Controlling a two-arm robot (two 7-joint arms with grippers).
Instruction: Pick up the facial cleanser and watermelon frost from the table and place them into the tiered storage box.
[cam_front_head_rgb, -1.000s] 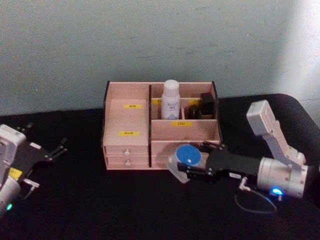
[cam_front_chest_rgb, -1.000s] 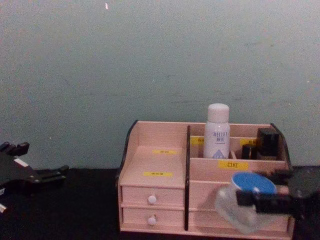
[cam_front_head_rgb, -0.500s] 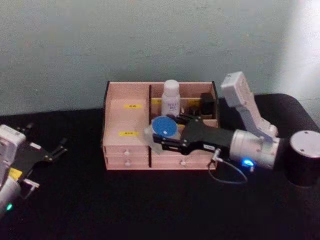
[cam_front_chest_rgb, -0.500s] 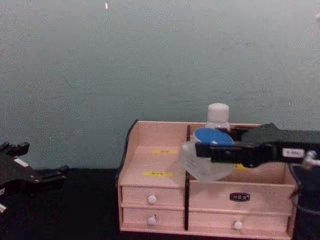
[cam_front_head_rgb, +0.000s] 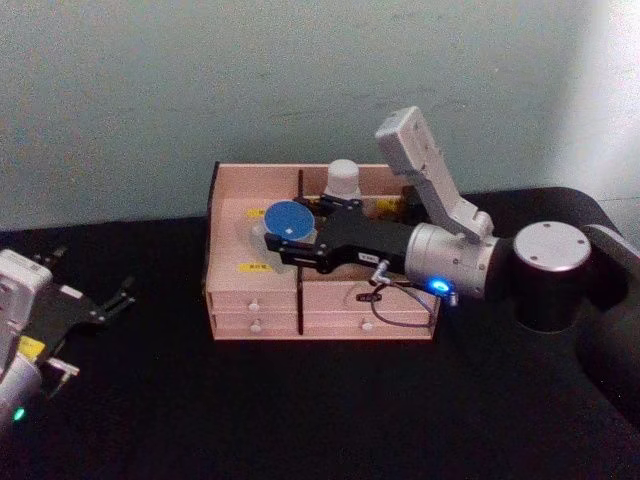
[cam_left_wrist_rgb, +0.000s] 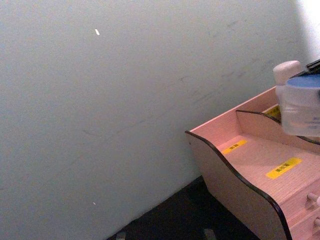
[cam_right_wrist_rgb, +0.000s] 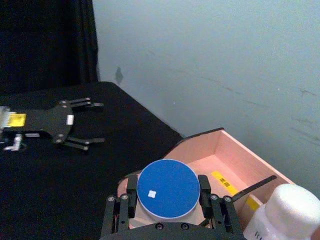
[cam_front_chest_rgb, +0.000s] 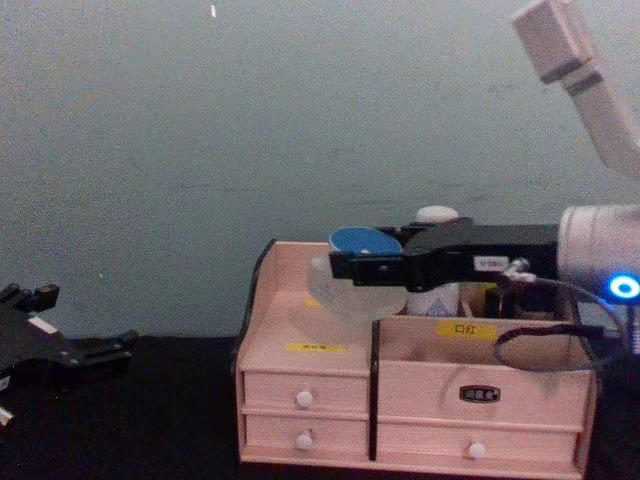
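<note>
From the head we look down, from the chest level across; both share the tiered storage box (cam_front_head_rgb: 250, 297).

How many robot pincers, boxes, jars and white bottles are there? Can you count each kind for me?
Pincers: 2, the left pincer, open, and the right pincer, holding the jar
Boxes: 1, the tiered storage box
Jars: 1, the blue-lidded jar
White bottles: 1, the white bottle standing in the box
Total: 5

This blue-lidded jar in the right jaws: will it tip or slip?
The jar looks squat and wide, so probably steady upright. Its smooth, see-through wall may slip in the right gripper. Round, so likely to roll if tipped.
</note>
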